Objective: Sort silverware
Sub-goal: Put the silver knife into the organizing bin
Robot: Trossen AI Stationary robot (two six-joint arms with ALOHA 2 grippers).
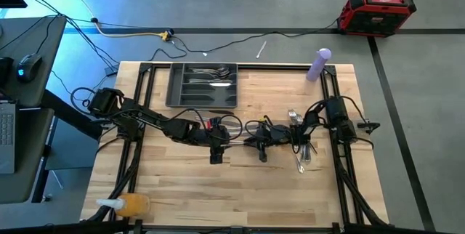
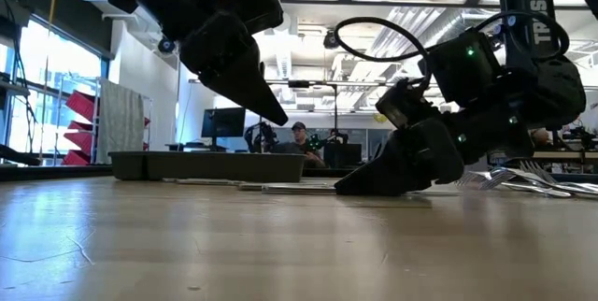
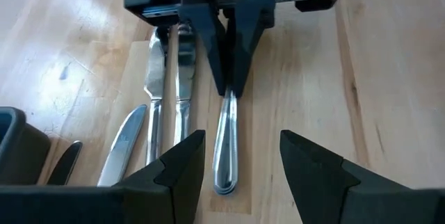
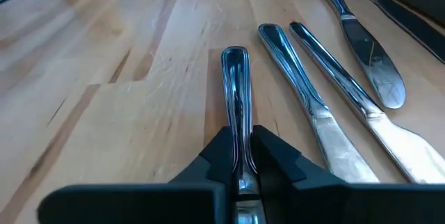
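A slim silver utensil handle (image 4: 235, 92) lies flat on the wooden bench (image 4: 104, 113) near its middle, pinched between the fingers of the right end effector (image 4: 240, 158), which is clenched on it. Just beside it lie two knives (image 4: 327, 113) in parallel, with a third knife (image 4: 361, 43) farther off. The left end effector (image 3: 240, 158) faces it from the other end, its fingers released and spread either side of the handle tip without touching. More silverware (image 1: 301, 150) lies heaped near the right arm, and some sits in the dark tray (image 1: 174, 89).

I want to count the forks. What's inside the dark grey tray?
From above, the dark grey tray holds a few shiny silverware pieces in its compartments. They're too small to tell forks from spoons, and the low view's tray wall hides them.
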